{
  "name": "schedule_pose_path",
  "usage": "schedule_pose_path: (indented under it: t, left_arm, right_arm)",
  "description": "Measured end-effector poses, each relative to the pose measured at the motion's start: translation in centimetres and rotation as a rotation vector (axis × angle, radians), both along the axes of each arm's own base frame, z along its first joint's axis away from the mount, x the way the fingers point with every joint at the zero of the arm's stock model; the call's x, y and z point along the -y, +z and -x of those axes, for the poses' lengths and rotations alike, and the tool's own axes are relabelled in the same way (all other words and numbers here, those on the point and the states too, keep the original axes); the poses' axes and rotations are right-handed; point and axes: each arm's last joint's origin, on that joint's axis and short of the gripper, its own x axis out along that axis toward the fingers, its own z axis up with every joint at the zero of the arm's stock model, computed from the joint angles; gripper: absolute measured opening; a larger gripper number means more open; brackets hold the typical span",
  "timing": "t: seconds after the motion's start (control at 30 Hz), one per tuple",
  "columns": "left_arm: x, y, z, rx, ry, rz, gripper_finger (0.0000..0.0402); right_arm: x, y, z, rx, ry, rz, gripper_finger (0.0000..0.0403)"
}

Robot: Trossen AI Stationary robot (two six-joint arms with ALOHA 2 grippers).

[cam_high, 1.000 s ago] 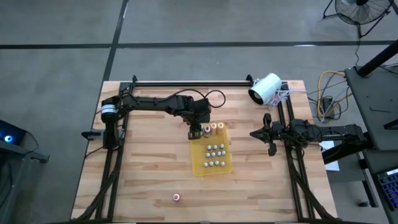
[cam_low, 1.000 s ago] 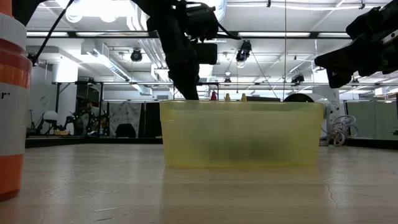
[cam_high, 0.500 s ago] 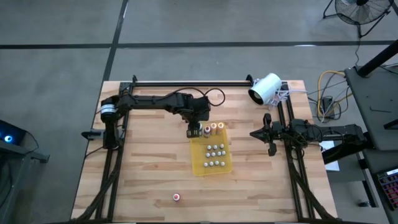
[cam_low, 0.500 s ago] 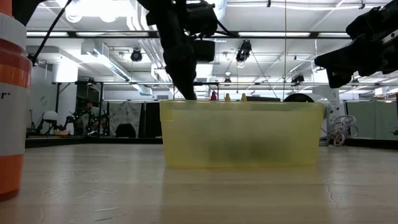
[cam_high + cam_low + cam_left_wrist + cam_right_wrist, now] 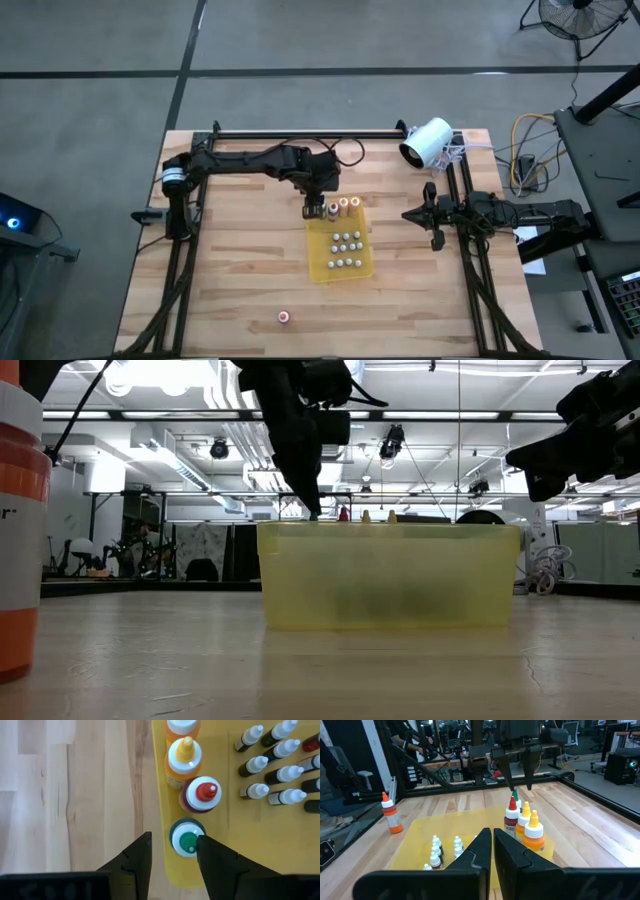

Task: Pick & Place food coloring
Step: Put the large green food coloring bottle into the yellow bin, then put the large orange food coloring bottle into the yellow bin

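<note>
Left hand (image 5: 172,851) spread over green-capped bottle (image 5: 187,840) at yellow tray (image 5: 250,855) corner, bare table (image 5: 75,795) beside.

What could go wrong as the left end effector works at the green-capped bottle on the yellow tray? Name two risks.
1. The left end effector straddles the green-capped white bottle, which stands at the corner of the walled yellow plastic tray; a nudge could tip it over.
2. The red-capped maroon bottle stands right against it in the row, so a finger may well knock that neighbour over.
</note>
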Motion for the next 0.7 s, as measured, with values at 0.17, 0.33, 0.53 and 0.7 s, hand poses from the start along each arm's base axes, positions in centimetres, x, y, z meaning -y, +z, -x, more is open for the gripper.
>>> schedule_pose_path:
  t: [0.17,0.33,0.53,0.7]
  left_arm:
    - [0.0,1.8,0.0,0.008,-0.003,-0.003,0.0126]
    - [0.0,3.7,0.2,0.02,-0.017,-0.012,0.0126]
    - [0.4,5.5,0.7,-0.002,-0.013,-0.002,0.0126]
    - [1.9,6.4,1.4,-0.066,-0.023,0.033,0.0126]
  right_arm:
    - [0.0,0.0,0.0,0.0,0.0,0.0,0.0013]
    - [0.0,0.0,0.0,0.0,0.0,0.0,0.0013]
    - [0.0,0.0,0.0,0.0,0.0,0.0,0.0013]
    - [0.0,0.0,0.0,0.0,0.0,0.0,0.0013]
